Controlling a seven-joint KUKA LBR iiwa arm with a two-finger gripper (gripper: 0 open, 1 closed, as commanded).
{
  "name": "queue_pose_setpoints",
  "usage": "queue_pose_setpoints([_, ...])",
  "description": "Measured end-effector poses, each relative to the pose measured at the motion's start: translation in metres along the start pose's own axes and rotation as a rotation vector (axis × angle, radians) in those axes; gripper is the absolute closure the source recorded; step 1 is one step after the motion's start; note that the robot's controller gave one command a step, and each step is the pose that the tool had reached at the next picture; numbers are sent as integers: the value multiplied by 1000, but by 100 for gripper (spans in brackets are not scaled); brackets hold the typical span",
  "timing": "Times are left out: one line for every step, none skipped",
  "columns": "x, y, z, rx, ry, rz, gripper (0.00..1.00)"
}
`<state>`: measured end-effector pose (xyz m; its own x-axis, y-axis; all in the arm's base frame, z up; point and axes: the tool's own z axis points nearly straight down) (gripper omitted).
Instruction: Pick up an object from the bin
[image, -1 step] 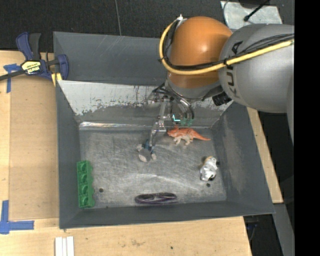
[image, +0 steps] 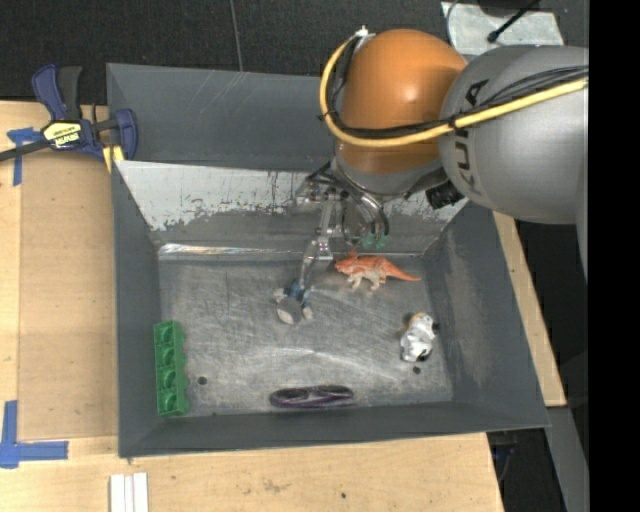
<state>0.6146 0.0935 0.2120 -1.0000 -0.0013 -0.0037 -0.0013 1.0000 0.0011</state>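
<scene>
Grey bin; arm with orange wrist cover in from the right, gripper lowered over mid-floor, claw spread or closed: cannot tell. Scattered: green studded block by left wall, dark purple loop by near wall, orange dinosaur just right of the gripper, small white figure far right. Smallest, a grey-and-blue piece, lies right at the gripper's tip.

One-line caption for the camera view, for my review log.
End effector low over a small grey-and-blue thing mid-bin, orange toy dinosaur beside it.
</scene>
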Motion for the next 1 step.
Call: queue_pose_setpoints([-1, -7, 14, -1, -7, -61, 0])
